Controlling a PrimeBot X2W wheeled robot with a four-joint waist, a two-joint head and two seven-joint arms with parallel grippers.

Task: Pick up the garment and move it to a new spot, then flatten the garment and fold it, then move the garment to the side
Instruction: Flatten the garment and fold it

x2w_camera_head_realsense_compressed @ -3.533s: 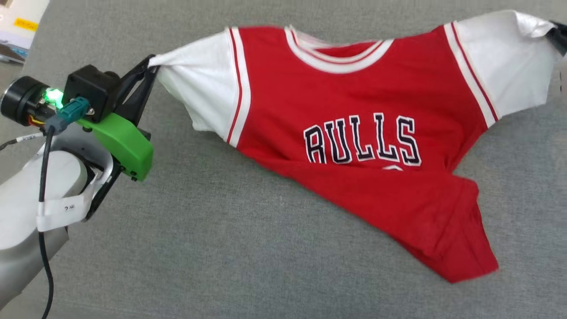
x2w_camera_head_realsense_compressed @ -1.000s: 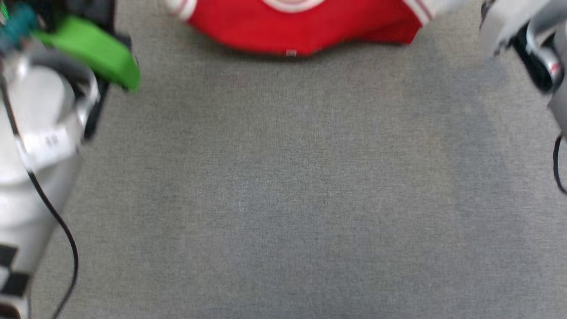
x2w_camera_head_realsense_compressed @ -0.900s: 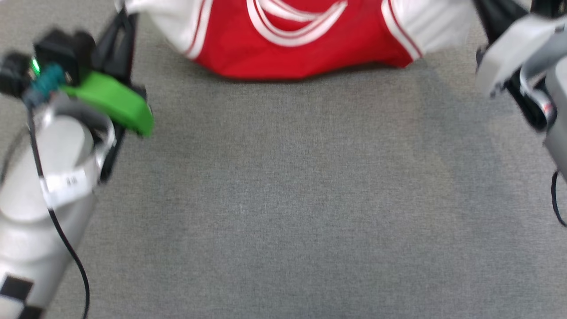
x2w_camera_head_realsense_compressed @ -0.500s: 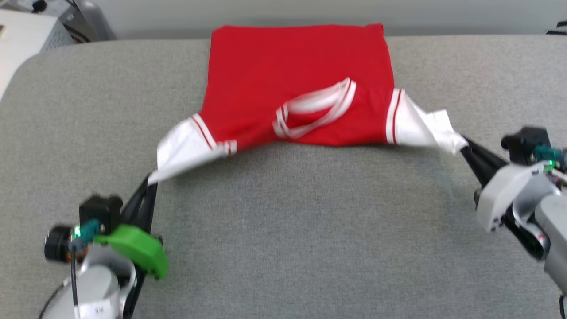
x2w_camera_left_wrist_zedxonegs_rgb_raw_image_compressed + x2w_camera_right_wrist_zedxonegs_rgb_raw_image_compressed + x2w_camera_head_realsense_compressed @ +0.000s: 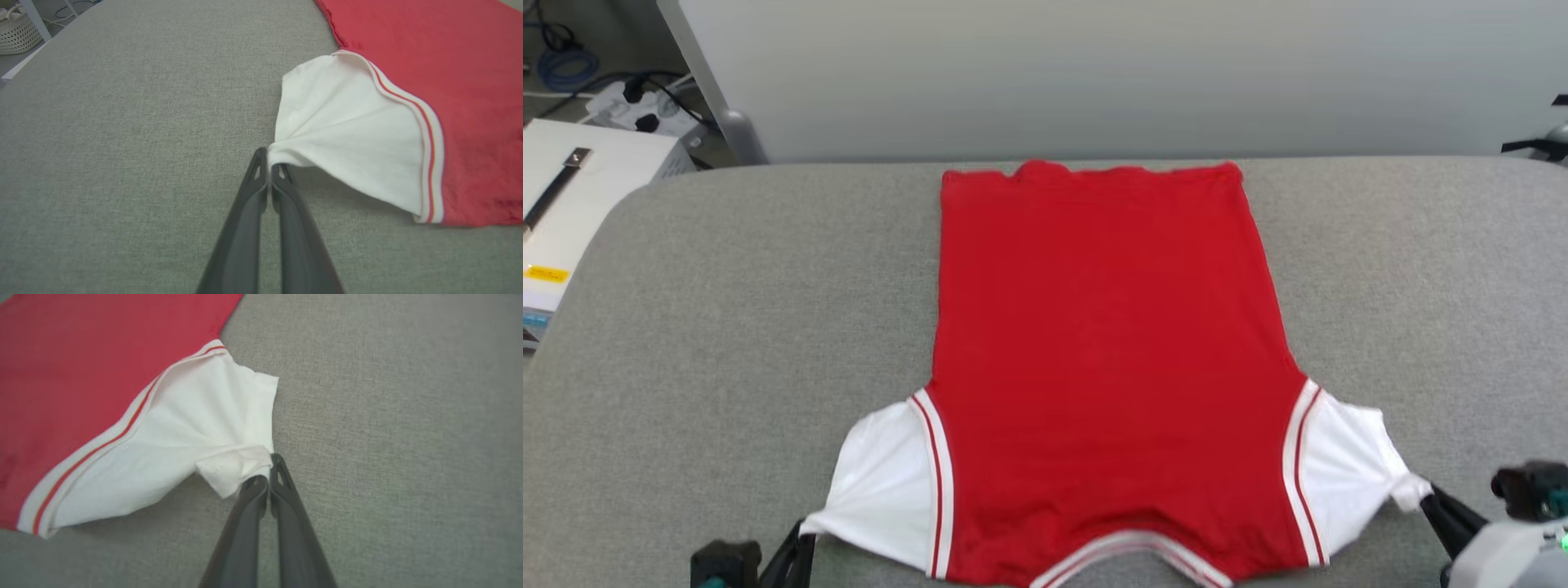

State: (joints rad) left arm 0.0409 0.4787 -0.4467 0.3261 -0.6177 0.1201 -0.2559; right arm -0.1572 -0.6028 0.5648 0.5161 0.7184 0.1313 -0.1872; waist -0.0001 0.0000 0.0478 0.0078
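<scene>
The garment (image 5: 1103,327), sleeves in left claw (image 5: 269,162) and right claw (image 5: 267,470)

grey fabric surface (image 5: 727,327), garment (image 5: 1094,327) spread flat on it

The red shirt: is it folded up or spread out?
Spread out. The shirt lies flat on the gray surface, its white sleeves stretched sideways by the left claw and right claw.
</scene>
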